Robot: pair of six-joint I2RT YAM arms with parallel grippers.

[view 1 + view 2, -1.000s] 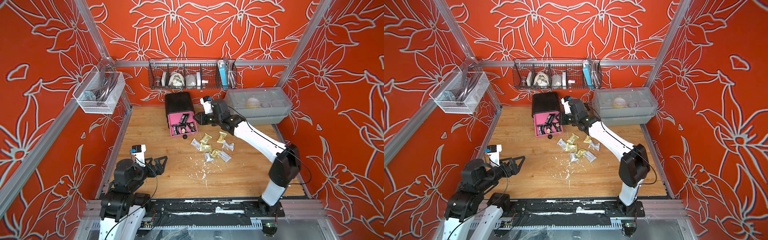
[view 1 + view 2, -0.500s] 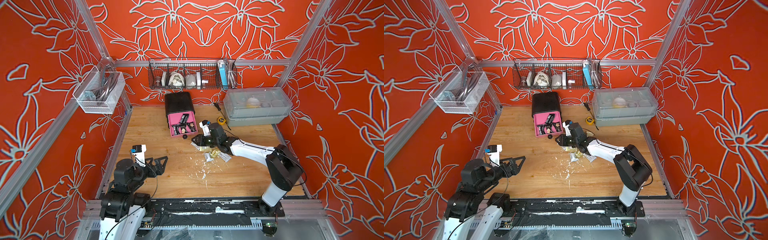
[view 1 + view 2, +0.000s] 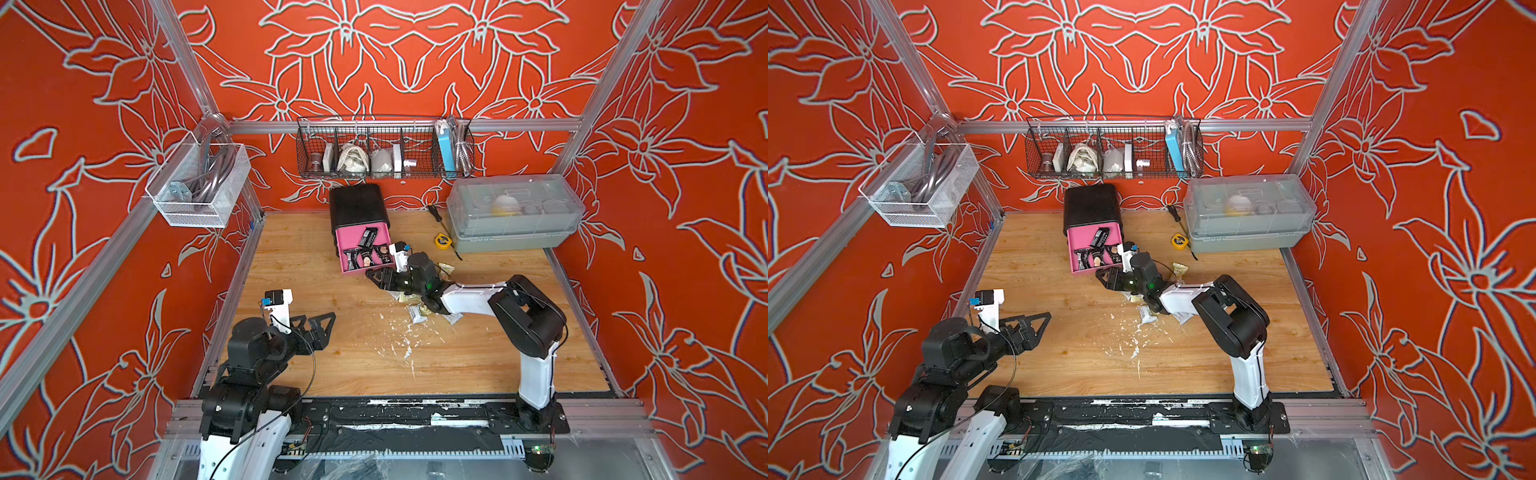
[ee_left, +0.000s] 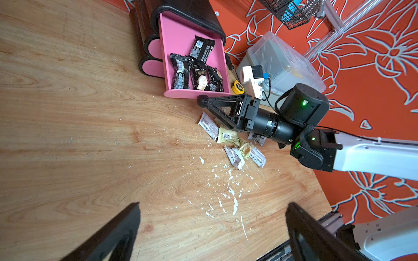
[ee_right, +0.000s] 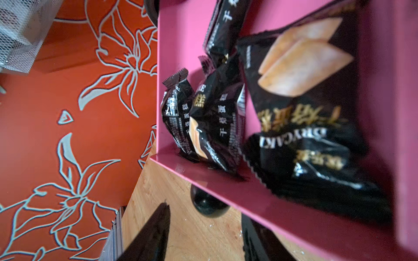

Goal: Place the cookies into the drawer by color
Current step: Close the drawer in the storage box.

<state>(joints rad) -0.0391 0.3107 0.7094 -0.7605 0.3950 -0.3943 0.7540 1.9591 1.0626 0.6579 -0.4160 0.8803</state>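
**Right gripper down at the top drawer's knob**

Lowered within the last second: right gripper (image 3: 371, 277), from high over the chest, down past the loose packets to drawer height, just in front of the black knob (image 5: 208, 203). No move at the left arm.

Right jaws partly apart. In the right wrist view, one finger on either side of the knob, a gap at each side, nothing gripped.

Left gripper (image 3: 326, 330) spread wide and empty, high over the table (image 3: 291, 266) near its front left corner, well apart from all else.

Chest (image 3: 357, 203) upright at the table's back edge, a little left of the middle. Top drawer (image 3: 344, 243) pulled out toward the front; in the left wrist view, two pink fronts below it shut.

Inside the top drawer: several black cookies (image 4: 196, 70), most piled against its front wall, one lying farther back.

On the bare wood just right of the drawer front: yellow-gold cookies (image 4: 227, 136) and silver-white cookies (image 4: 208, 125) in a loose cluster, partly under the right arm's wrist.

Toward the back right corner: grey lidded box (image 3: 515, 212), with a yellow tape measure (image 3: 443, 241) just beside its left end.

Near the table's middle: a scatter of white flecks (image 3: 407, 336).
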